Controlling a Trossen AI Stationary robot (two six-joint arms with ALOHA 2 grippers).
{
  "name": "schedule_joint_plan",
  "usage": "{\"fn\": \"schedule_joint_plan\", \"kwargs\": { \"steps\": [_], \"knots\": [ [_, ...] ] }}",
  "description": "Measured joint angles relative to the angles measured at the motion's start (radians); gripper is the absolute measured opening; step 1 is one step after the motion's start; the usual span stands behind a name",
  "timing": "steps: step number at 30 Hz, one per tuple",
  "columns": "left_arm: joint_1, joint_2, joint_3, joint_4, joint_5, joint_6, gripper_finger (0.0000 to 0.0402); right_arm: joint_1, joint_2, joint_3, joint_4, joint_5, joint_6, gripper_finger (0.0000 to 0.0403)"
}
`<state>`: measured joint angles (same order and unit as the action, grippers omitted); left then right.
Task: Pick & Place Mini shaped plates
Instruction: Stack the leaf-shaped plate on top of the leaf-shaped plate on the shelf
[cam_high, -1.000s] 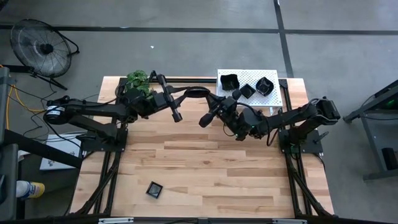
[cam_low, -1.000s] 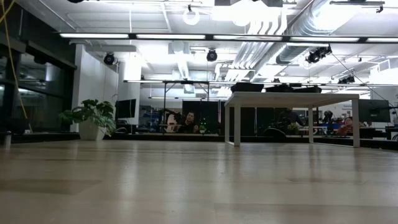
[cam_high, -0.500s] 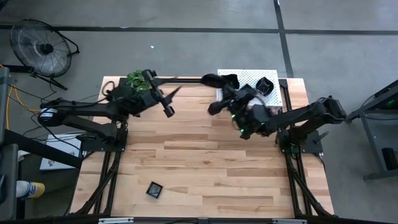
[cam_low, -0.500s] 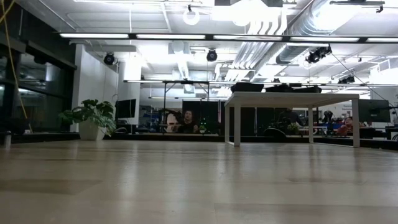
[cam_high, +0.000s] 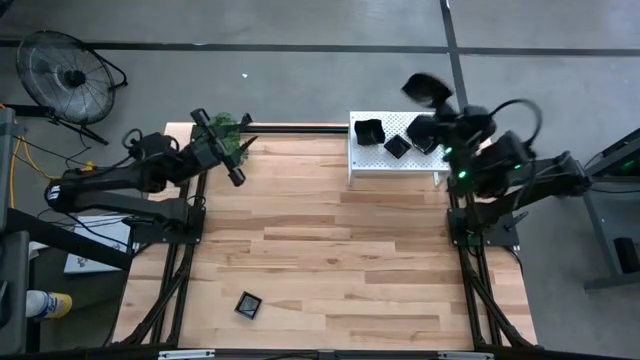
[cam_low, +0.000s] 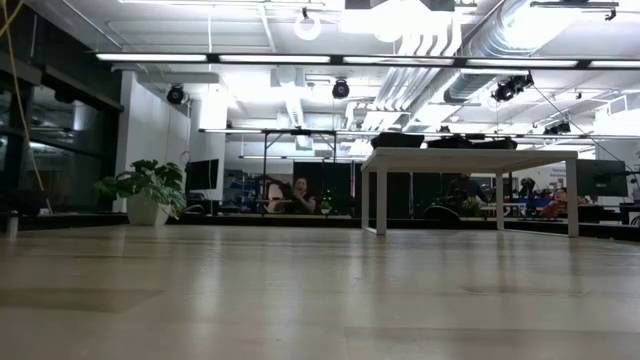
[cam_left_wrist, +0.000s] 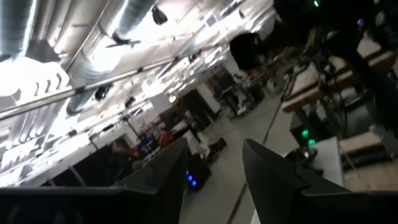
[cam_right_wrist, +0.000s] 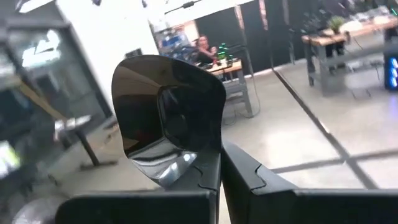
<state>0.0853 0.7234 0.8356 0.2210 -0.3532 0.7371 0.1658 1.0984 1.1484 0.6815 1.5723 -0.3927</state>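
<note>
Plate on the table: one small black square dish (cam_high: 247, 304) lies alone on the wooden table (cam_high: 330, 250), lower left of the high view, well apart from both arms.
Left gripper: the left gripper (cam_high: 233, 160) sits at the upper left of the high view, over the table's back left corner beside a small green plant (cam_high: 222, 125); in the left wrist view its two dark fingers (cam_left_wrist: 163, 177) stand apart with nothing between them.
Rack plates: a white perforated rack (cam_high: 375, 160) at the table's upper right edge carries three glossy black dishes, one (cam_high: 369, 131) at its left, one (cam_high: 398, 146) in the middle, one (cam_high: 424, 132) at its right.
Right gripper: the right gripper (cam_high: 440, 105) is raised beyond the rack, upper right of the high view; its fingers are closed tight on the rim of a held plate.
Held plate: a glossy black dish with rounded corners (cam_right_wrist: 168, 118) stands up from the fingertips in the right wrist view; from above it (cam_high: 424, 88) shows past the table's back edge, over the grey floor.
</note>
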Motion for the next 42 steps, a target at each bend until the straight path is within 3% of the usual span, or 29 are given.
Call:
{"fn": "schedule_joint_plan", "kwargs": {
  "steps": [6,18,37,42],
  "knots": [
    [0.000,-0.071,0.000,-0.126,-0.075,-0.008,0.0152,-0.043,-0.075,0.000,-0.038,0.000,0.054,0.0000],
    [0.000,-0.096,0.000,-0.192,-0.071,-0.065,0.0152,-0.046,-0.135,0.000,-0.113,-0.002,0.003,0.0000],
    [0.000,-0.083,0.000,-0.202,-0.015,-0.139,0.0152,0.257,-0.271,0.000,-0.115,-0.002,-0.298,0.0000],
    [0.000,-0.058,0.000,-0.186,0.018,-0.155,0.0152,0.353,-0.283,0.000,-0.115,-0.102,-0.367,0.0000]
  ]
}}
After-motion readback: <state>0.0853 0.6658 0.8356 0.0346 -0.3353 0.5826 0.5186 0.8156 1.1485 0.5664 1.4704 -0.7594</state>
